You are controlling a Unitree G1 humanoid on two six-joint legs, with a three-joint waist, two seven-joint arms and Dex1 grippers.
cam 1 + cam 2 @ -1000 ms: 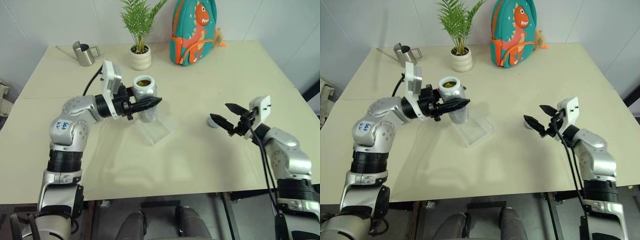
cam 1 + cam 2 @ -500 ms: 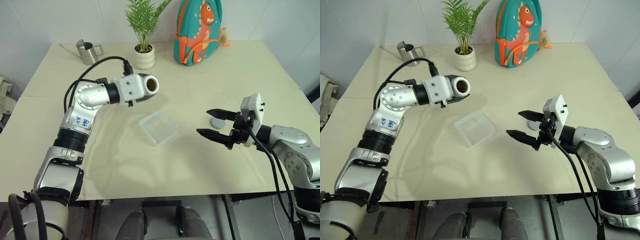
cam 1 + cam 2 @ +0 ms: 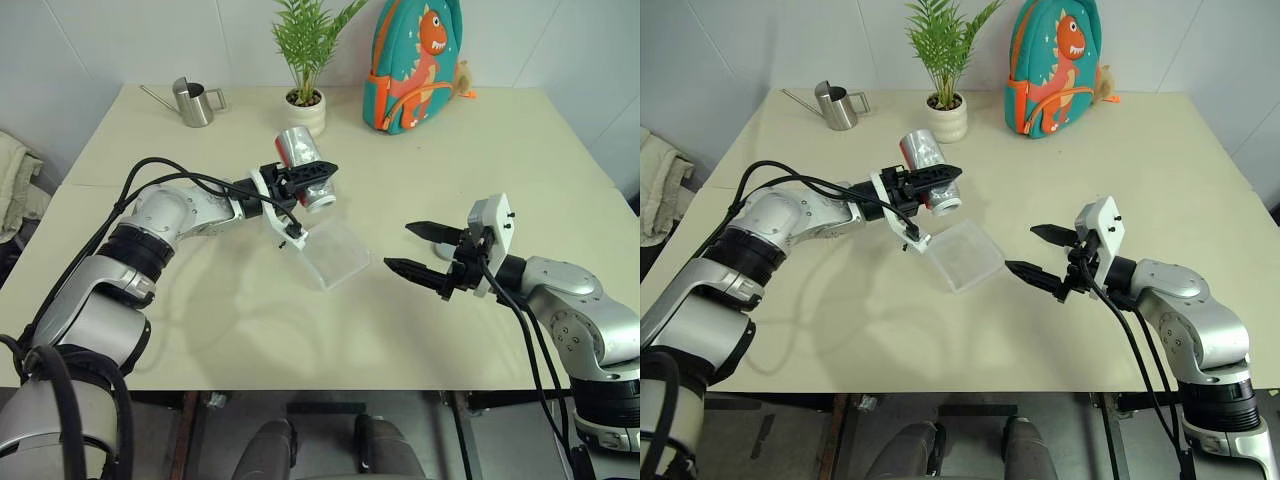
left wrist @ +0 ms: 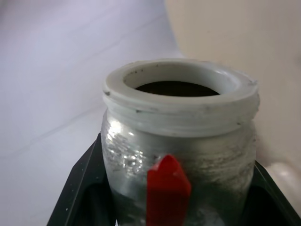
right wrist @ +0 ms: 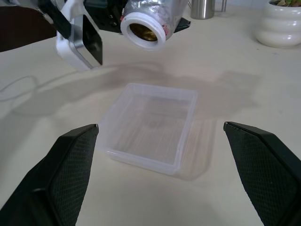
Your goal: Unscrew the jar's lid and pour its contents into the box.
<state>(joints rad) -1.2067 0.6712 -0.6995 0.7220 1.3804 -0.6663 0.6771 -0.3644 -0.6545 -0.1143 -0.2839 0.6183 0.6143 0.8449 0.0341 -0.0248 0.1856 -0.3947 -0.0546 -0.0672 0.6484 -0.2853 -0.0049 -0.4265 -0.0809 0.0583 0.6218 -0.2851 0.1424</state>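
My left gripper [image 3: 318, 182] is shut on the jar [image 3: 298, 148], a clear-greyish cylinder with a red mark [image 4: 168, 186]. The jar hangs tilted, its white open mouth [image 5: 143, 32] pointing down and to the right, above the table just behind the box's far edge. Brownish-olive contents [image 5: 142, 31] show inside the mouth. The box [image 3: 338, 255], a shallow clear tray, lies empty in the middle of the table. My right gripper [image 3: 398, 247] stands open to the right of the box, level, pointing at it, with nothing between its fingers. The lid is partly hidden behind my right gripper.
A steel watering can [image 3: 195, 102], a potted plant [image 3: 308, 100] and a teal dinosaur backpack [image 3: 420, 62] stand along the table's far edge. The left arm's black cable [image 3: 150, 168] loops above the table at the left.
The left wrist has rolled: the jar went from upright, mouth up, to tipped with its mouth down towards the box. The right gripper drew in leftwards, still open. The camera has shifted.
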